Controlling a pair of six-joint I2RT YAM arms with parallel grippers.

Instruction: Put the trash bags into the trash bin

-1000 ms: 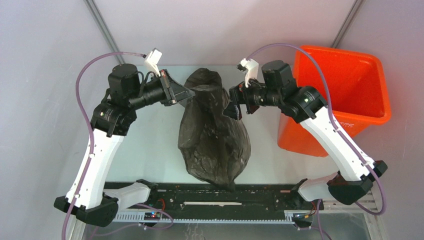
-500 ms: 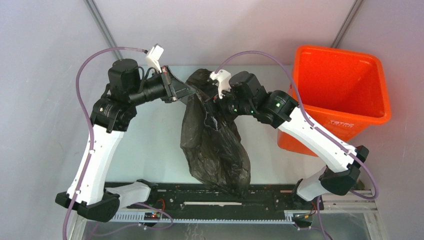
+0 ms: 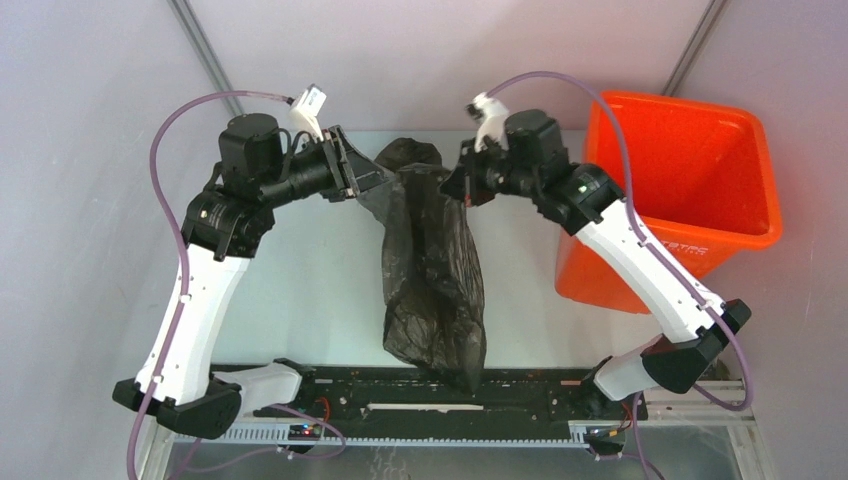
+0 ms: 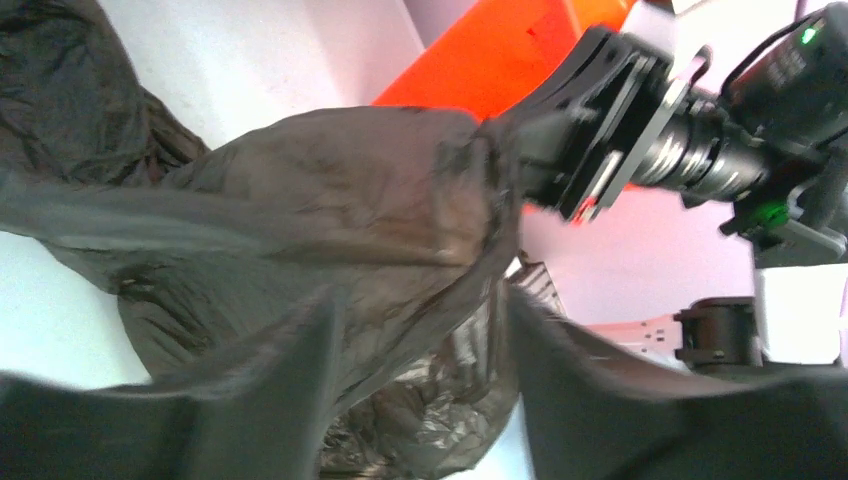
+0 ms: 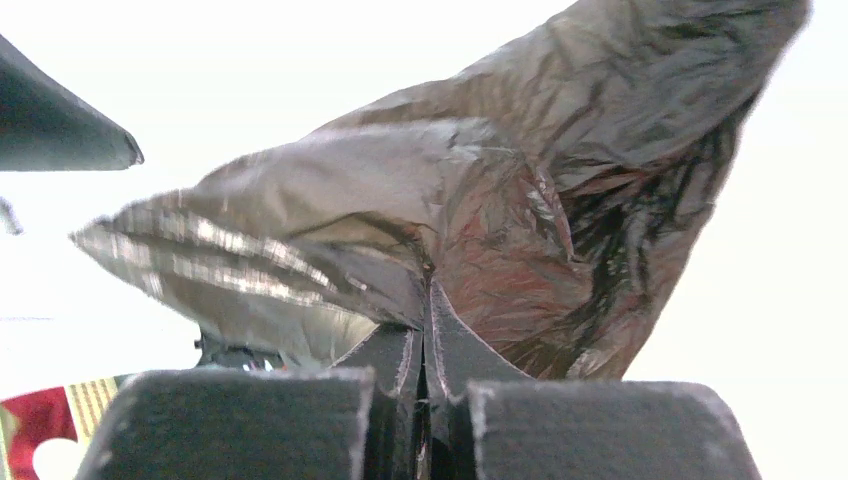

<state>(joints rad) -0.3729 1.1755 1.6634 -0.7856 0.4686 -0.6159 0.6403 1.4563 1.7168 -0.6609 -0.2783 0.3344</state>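
Note:
The black trash bag point(image 3: 432, 270) hangs long and narrow between the two arms, its lower end at the near rail. My right gripper point(image 3: 455, 188) is shut on the bag's upper edge; in the right wrist view the fingertips point(image 5: 428, 300) pinch the film point(image 5: 520, 180). My left gripper point(image 3: 372, 182) stands open at the bag's top left corner. Its blurred fingers point(image 4: 290, 400) are wide apart, with loose film point(image 4: 330, 200) lying across the gap. The orange trash bin point(image 3: 690, 240) stands upright at the right, beyond the right arm.
A black rail point(image 3: 420, 400) with cable ducts runs along the near edge between the arm bases. Metal posts point(image 3: 205, 50) rise behind the table. Grey walls close in on both sides. The bin's orange wall point(image 4: 480, 60) shows behind the right gripper in the left wrist view.
The right gripper went in to the bag's top, shut on it and drew back toward the bin. The left gripper opened. The bag now hangs narrower.

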